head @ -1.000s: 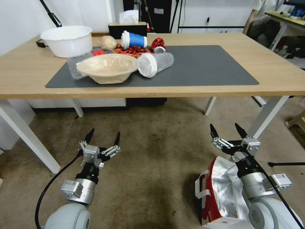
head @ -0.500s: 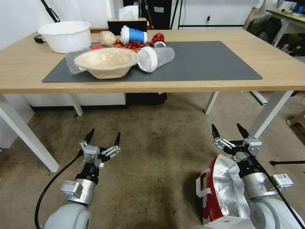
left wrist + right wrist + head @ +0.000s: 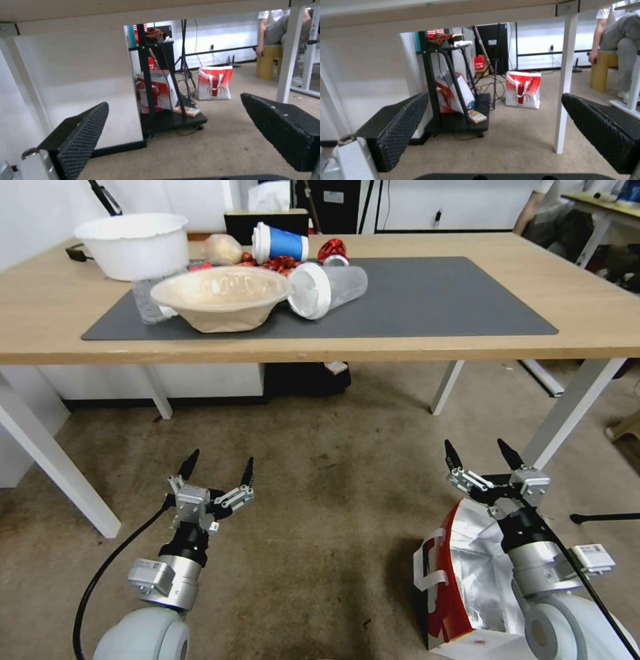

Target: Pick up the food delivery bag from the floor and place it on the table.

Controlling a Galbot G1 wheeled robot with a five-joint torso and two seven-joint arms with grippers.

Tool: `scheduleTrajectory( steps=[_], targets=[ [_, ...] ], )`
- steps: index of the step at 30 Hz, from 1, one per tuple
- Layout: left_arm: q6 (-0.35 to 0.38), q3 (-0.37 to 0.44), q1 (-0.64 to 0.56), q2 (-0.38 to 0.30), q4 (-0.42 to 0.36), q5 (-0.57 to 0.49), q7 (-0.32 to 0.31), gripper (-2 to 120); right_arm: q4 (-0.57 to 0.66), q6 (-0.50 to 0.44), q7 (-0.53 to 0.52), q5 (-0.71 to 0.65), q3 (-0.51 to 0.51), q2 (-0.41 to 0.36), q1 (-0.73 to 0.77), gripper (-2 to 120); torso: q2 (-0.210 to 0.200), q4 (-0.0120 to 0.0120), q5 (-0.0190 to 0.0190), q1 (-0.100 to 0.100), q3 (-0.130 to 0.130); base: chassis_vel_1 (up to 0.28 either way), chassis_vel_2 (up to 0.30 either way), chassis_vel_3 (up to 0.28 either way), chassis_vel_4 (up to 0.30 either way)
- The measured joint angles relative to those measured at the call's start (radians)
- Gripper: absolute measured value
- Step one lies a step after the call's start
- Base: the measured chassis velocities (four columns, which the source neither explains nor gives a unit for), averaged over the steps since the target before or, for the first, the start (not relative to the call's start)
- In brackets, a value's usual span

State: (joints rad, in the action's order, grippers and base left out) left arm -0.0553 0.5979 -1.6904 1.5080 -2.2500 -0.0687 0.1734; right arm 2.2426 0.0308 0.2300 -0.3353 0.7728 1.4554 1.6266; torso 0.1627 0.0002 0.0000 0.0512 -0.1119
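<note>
Our right fingers (image 3: 451,455) are spread wide and grasp nothing; both wrist views show the ribbed pads far apart with bare carpet between them. The right gripper (image 3: 481,460) hangs low over the floor (image 3: 333,500), pointing forward under the worktop (image 3: 587,323), just ahead of the bag (image 3: 460,580), whose open mouth lies directly beneath our right forearm. We touch neither the bag's rim nor its white strap (image 3: 427,570).

Our left fingers (image 3: 189,463) are equally released and empty. The left gripper (image 3: 217,467) is held level with the right one but well apart from the bag, with stained carpet below.

The bag stands upright on the floor at our right side, foil lining showing, red and white wall toward the middle. We judge both arms sit low and open as a ready pose for a floor pickup. The right arm is nearer, yet its fingers have overshot the bag's rim, so it would need to draw back or tilt down to catch strap or edge.

Up on the worktop, a bowl (image 3: 220,303), a tipped cup (image 3: 327,290) and other clutter crowd the left end of the mat (image 3: 453,300). The mat's right half lies bare, which looks the natural spot for the bag.
</note>
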Motion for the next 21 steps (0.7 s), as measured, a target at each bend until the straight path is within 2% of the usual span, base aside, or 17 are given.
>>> scheduleTrajectory(
  steps=[21],
  targets=[
    [-0.001, 0.001, 0.001, 0.001, 0.002, 0.000, 0.001, 99, 0.001, -0.003, 0.000, 0.000, -0.001, 0.000, -0.002, 100, -0.073, 0.0000, -0.0001, -0.012, 0.061, 0.000, 0.000, 0.000, 0.000]
  ],
)
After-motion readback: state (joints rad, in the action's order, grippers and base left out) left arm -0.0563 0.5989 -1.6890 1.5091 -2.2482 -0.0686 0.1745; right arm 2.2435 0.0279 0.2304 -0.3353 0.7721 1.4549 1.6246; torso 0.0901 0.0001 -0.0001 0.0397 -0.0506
